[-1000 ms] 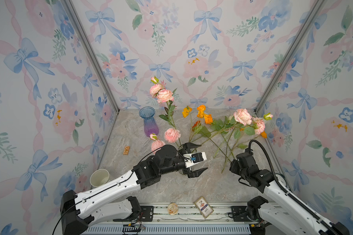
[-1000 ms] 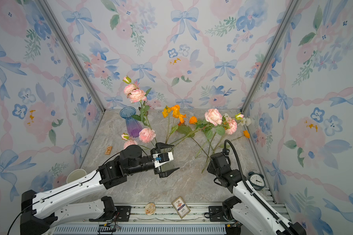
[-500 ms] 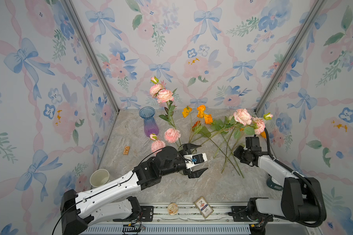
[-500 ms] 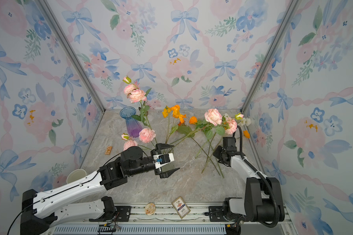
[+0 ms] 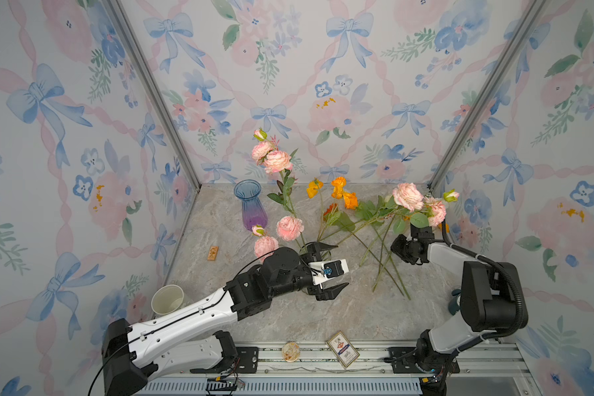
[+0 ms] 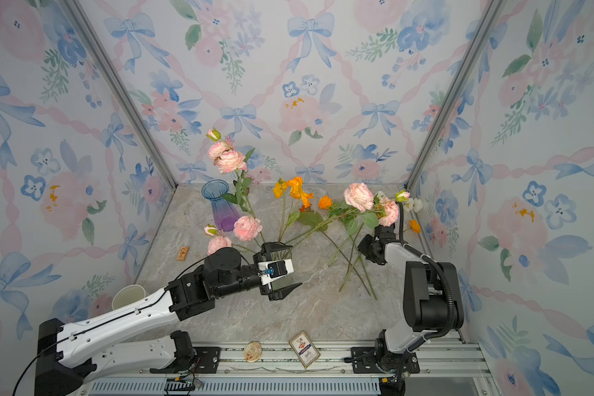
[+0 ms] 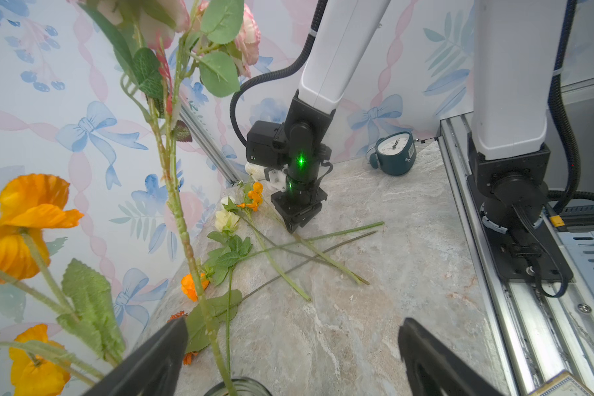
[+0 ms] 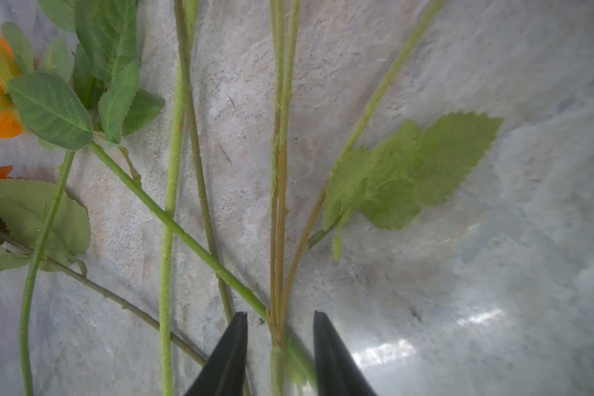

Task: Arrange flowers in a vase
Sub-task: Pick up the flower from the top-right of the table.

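Pink ruffled flowers (image 5: pixel 271 158) and orange poppies (image 5: pixel 343 192) stand with their stems in a clear glass vase (image 7: pixel 238 386). My left gripper (image 5: pixel 341 265) is open, its fingers (image 7: pixel 158 356) wide apart on either side of the vase rim. More flowers (image 5: pixel 407 196) lie on the marble table (image 5: pixel 323 315), their stems crossing (image 5: pixel 384 265). My right gripper (image 8: pixel 278 315) points down at a slant onto those stems (image 7: pixel 293 229). Its jaws stand narrowly apart with one yellow-green stem (image 8: pixel 279 240) between them, a small gap on each side.
A blue and purple glass vase (image 5: pixel 250 205) stands empty at the back left. A paper cup (image 5: pixel 167 299) lies by the left arm, and a small tan tag (image 5: pixel 212 253) nearby. A teal clock (image 7: pixel 393 154), a card box (image 5: pixel 343 349) and a round disc (image 5: pixel 290 351) sit near the front rail.
My right arm has swung away from the front toward the loose stems, and its jaws have narrowed around one stem. The left arm has stayed still.
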Action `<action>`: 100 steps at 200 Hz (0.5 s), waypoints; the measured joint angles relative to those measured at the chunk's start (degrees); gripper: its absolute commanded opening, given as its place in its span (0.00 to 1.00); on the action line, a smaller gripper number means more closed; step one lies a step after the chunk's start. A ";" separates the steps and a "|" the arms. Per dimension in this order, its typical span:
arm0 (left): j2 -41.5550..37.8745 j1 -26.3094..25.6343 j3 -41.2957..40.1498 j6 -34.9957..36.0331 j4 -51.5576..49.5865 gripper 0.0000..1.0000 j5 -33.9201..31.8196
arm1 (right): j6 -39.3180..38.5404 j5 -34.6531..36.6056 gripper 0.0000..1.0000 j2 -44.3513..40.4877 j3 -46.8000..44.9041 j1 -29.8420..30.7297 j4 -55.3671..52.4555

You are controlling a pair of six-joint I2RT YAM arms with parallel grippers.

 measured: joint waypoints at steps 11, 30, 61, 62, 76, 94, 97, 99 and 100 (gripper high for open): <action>0.00 0.00 -0.02 0.11 0.00 0.98 -0.07 | 0.00 -0.02 0.34 1.40 0.61 0.00 0.02; 0.00 0.00 -0.02 0.39 0.00 0.98 -0.37 | 0.02 -0.02 0.33 3.67 1.25 0.00 0.20; 0.00 0.00 -0.35 0.48 -0.02 0.98 -0.57 | 0.07 0.00 0.30 4.02 1.73 0.00 0.79; 0.00 0.00 -0.35 0.48 -0.04 0.98 -0.57 | 0.11 0.00 0.30 4.02 1.73 0.00 0.79; -0.02 0.00 -0.35 0.48 0.00 0.98 -0.59 | 0.17 -0.02 0.28 4.66 1.95 0.07 0.79; -0.02 0.00 -0.37 0.50 0.00 0.98 -0.59 | 0.24 -0.02 0.26 5.64 2.99 0.17 0.87; -0.02 0.00 -0.37 0.50 0.00 0.98 -0.61 | 0.24 0.00 0.26 5.73 3.08 0.17 0.94; -0.02 0.00 -0.37 0.50 0.00 0.98 -0.61 | 0.22 0.00 0.25 5.73 3.17 0.20 0.92; -0.02 0.00 -0.37 0.50 0.00 0.98 -0.61 | 0.24 0.02 0.25 5.75 3.19 0.22 0.92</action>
